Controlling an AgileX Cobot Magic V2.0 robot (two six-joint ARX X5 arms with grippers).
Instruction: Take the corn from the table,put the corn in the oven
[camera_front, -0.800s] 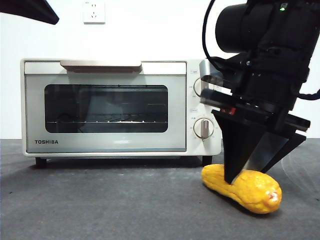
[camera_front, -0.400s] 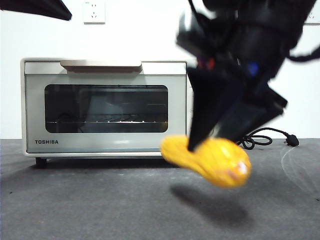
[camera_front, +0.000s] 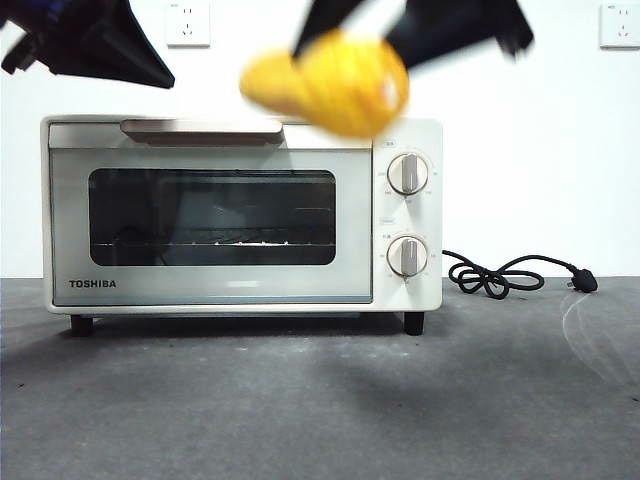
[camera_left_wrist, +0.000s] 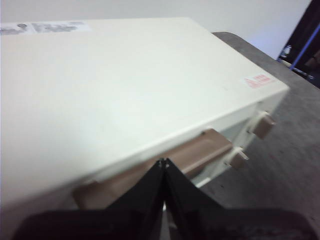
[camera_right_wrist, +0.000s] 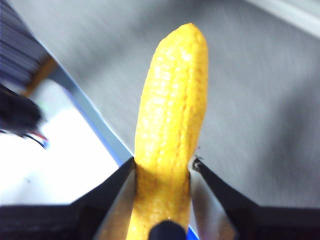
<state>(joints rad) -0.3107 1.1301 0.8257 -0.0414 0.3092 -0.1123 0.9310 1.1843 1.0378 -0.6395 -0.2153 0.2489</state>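
I have the right gripper (camera_right_wrist: 162, 165) pinching the corn (camera_front: 330, 82) up in front of the oven (camera_front: 240, 215), whose door is shut, the left gripper (camera_left_wrist: 164, 162) pressed together near the handle (camera_front: 200, 130); the cob could slip.

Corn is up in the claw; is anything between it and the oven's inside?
Yes. The oven's glass door is shut, blocking the cavity. The right claw holds the corn in front of the oven, near the height of its top; the left claw, shut, sits by the door handle.

A bare test bench: plain white wall (camera_front: 520, 150), grey table (camera_front: 300, 400), wall sockets (camera_front: 188, 24).
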